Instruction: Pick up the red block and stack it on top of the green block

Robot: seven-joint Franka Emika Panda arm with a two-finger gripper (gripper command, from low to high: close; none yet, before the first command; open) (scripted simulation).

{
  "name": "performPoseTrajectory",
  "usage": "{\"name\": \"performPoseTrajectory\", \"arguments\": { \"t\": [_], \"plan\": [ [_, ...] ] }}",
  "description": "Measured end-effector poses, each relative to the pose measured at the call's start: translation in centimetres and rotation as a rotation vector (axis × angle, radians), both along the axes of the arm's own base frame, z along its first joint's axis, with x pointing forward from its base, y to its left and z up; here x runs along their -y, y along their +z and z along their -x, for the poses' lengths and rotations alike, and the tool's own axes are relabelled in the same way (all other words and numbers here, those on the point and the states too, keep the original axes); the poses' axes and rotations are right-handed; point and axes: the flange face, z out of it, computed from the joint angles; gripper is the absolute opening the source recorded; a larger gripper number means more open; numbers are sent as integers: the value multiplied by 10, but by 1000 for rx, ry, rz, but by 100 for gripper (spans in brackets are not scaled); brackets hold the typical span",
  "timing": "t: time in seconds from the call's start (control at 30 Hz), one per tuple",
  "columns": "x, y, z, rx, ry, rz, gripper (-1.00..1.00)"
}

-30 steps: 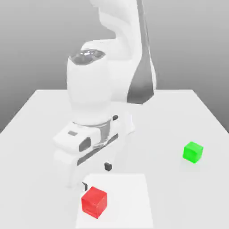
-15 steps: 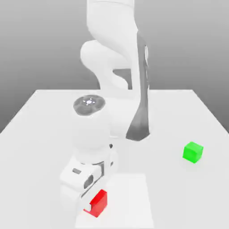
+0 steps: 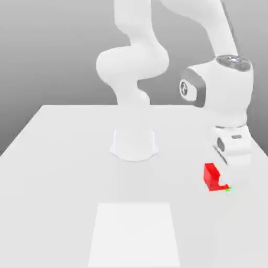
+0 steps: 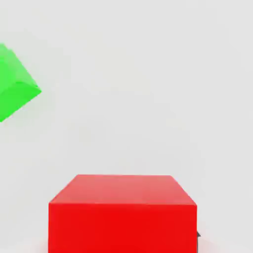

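- The table (image 3: 63,157) is a plain white slab, matte and evenly lit, with its far edge meeting a grey wall that fades from pale at the top to darker lower down.
- A slightly brighter white square (image 3: 135,234) is marked flat on the tabletop toward the near edge, well apart from both blocks.
- The arm's round white base (image 3: 133,144) stands near the middle of the table, and the arm loops up and over toward the exterior view's right.
- The gripper (image 3: 225,175) hangs low over the table on the exterior view's right, with the hand body directly above it.
- The red block (image 3: 212,176) sits up under the hand, partly hidden by it, and appears lifted off the surface. The fingers themselves are hard to make out, but the block looks pinched between them.
- In the hand view the red block (image 4: 122,212) sits close to the camera, its top face flat and square-on.
- The green block (image 4: 15,89) rests on the white surface off to one side of the red one, not directly under it. In the exterior view only a sliver of green (image 3: 229,189) peeks out just below the red block's lower corner.
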Motion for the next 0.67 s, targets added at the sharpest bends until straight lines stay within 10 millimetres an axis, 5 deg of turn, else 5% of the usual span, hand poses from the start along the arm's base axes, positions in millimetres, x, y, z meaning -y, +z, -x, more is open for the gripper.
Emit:
{"name": "performPoseTrajectory", "arguments": {
  "t": [0.13, 0.33, 0.37, 0.57, 0.67],
  "plan": [
    [-39, 2, 73, 27, 232, 21, -100],
    [-43, -48, 82, 33, 263, 26, -100],
    [-43, -56, 83, 33, 264, 25, 100],
    [-43, -59, 83, 33, 265, 24, 100],
    [-45, -43, 83, 35, 269, 24, 100]
  ]
}}
